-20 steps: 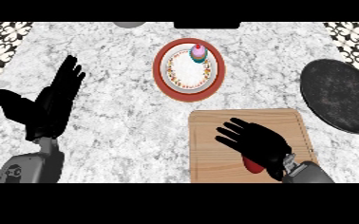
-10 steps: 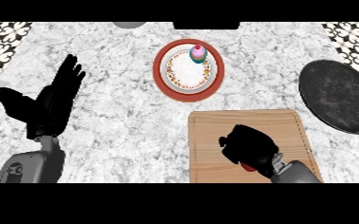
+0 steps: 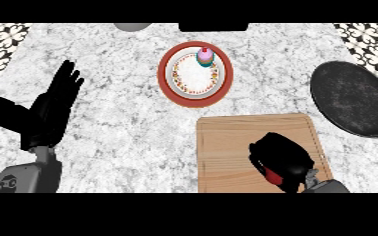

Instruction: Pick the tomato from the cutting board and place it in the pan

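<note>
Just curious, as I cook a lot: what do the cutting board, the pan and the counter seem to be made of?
Cutting board: looks like pale wood, matte, with faint grain streaks.
Pan: probably dark metal, dull finish with fine grey speckles.
Counter: seems marble or similar stone, judging by grey-white veining.

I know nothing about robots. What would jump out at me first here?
Most striking is the black right robot hand, curled over a red tomato on the wooden cutting board at lower right. Farther back, mid-counter, a red-rimmed plate carries a pink-topped cupcake, and a dark round pan sits at the right edge. The left robot hand rests open at the left.
</note>
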`<action>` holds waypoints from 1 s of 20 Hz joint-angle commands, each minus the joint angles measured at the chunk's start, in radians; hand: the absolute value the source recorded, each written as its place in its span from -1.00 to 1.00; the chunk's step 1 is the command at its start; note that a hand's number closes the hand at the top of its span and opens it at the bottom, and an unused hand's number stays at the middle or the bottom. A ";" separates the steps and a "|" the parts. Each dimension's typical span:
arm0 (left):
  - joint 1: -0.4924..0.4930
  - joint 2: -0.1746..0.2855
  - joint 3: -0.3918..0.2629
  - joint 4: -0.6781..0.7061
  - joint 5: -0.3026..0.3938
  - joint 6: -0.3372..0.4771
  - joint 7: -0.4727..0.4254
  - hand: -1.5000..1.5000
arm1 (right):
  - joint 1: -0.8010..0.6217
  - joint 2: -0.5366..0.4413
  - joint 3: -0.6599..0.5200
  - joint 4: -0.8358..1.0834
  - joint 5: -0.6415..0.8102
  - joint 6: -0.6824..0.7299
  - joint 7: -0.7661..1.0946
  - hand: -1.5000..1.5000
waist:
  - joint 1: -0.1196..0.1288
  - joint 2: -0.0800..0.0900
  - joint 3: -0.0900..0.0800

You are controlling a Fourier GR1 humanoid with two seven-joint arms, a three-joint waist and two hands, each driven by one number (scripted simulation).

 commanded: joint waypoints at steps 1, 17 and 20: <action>0.037 -0.008 0.014 0.001 -0.010 0.022 -0.016 0.00 | 0.160 -0.005 -0.169 -0.054 -0.072 0.020 0.135 1.00 | -0.048 -0.001 0.004; -0.024 0.004 0.015 0.021 0.003 -0.004 0.007 0.00 | 0.221 0.005 -0.478 -0.828 -0.268 0.054 0.268 1.00 | 0.011 0.009 0.006; 0.001 -0.038 -0.038 -0.036 -0.031 0.025 0.025 0.00 | 0.198 0.014 -0.546 -0.911 -0.334 0.171 0.338 1.00 | 0.013 0.008 0.006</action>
